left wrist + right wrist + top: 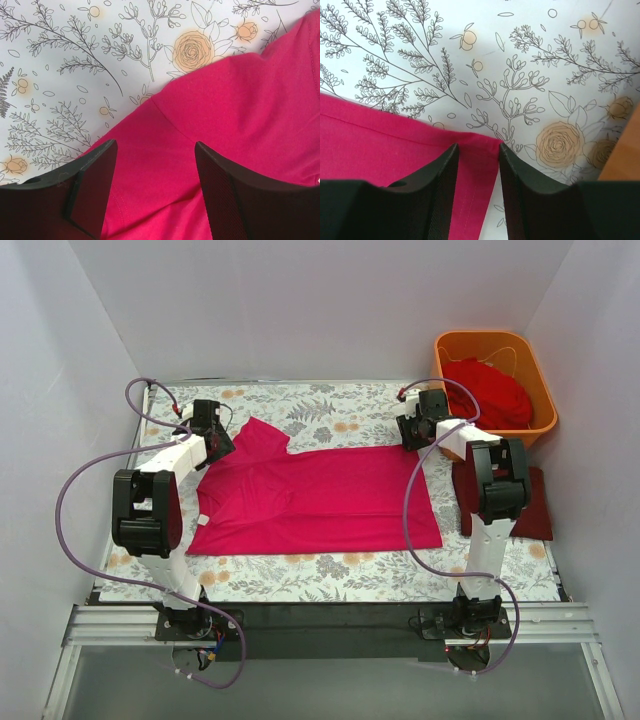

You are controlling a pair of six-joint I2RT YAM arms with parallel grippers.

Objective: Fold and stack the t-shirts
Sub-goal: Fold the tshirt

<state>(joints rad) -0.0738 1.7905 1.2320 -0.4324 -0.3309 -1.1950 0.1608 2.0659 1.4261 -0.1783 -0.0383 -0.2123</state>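
Observation:
A magenta-pink t-shirt (320, 502) lies spread flat on the floral cloth, neck end to the left. My left gripper (216, 436) hovers over its far-left sleeve and shoulder, jaws part open. In the left wrist view the sleeve seam (170, 125) runs between the fingers (92, 185) and nothing is pinched. My right gripper (416, 430) stands at the shirt's far right corner. Its jaws are open with a narrow gap, straddling the hem corner (479, 150) and closing on it. A scarlet t-shirt (492, 390) fills the tub. A dark maroon t-shirt (538, 508) lies folded at the right.
An orange plastic tub (540, 370) stands at the back right corner. The grey floral cloth (330, 570) covers the table. White walls close in on the left, back and right. Purple cables loop off both arms.

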